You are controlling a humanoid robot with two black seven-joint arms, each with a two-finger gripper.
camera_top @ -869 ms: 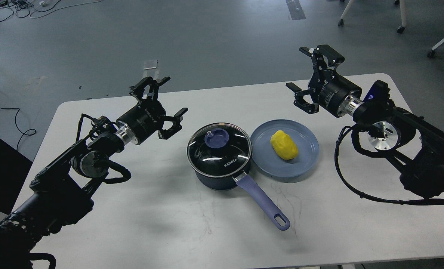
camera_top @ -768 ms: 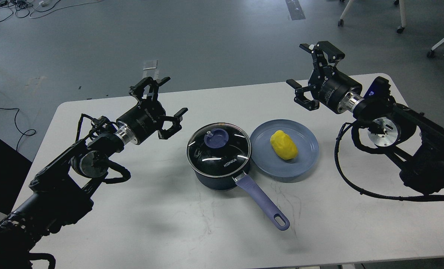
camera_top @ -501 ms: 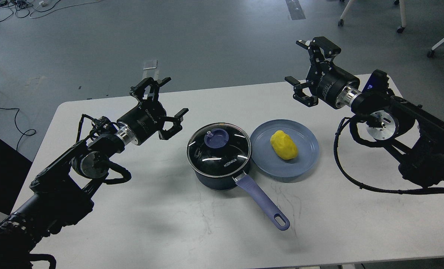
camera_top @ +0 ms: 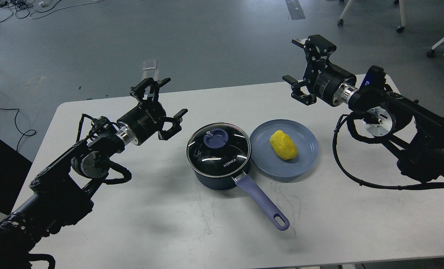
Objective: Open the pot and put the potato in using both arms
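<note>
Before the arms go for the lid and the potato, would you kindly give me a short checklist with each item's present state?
1. Lid seated on pot: ok.
2. Lid knob unobstructed: ok.
3. Left gripper open and empty: ok.
4. Right gripper open and empty: ok.
5. Potato on plate, exposed from above: ok.
6. Lid free to lift off: cannot tell.

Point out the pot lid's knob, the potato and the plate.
lid knob (camera_top: pixel 216 137), head view, on the knob's blue top.
potato (camera_top: pixel 283 145), head view, on the middle of its yellow body.
plate (camera_top: pixel 264 161), head view, on the bare near-left rim.
</note>
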